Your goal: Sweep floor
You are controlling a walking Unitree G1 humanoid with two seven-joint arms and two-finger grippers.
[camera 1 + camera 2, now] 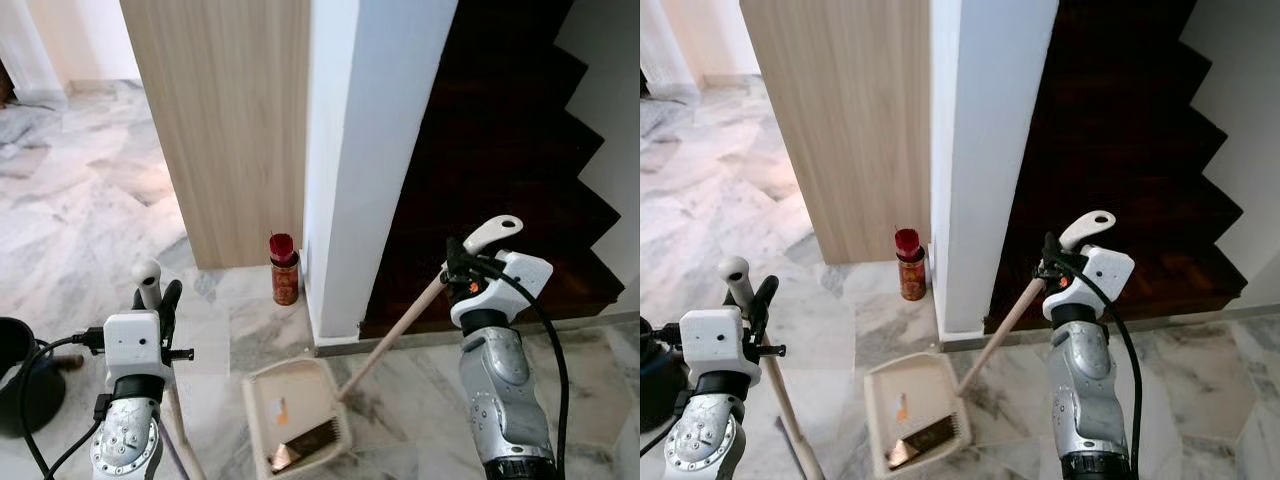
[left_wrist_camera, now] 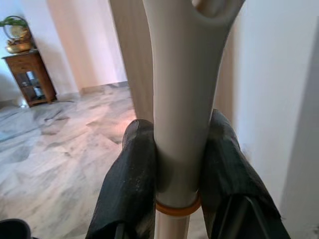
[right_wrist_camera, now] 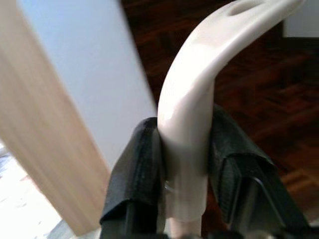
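My right pincer (image 1: 462,262) clamps the dustpan handle (image 1: 400,330), which slants down toward my left to the dustpan (image 1: 290,410) on the floor; the left pincer (image 1: 158,298) grips the broomstick (image 1: 183,430) beside it.

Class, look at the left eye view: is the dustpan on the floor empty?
No. The dustpan already holds a dark piece of debris near its front edge, and its long handle runs up to the right gripper.

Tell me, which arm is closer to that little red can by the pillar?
Left. Its gripper holds the broom handle just left of the red can; the right gripper is across the pillar.
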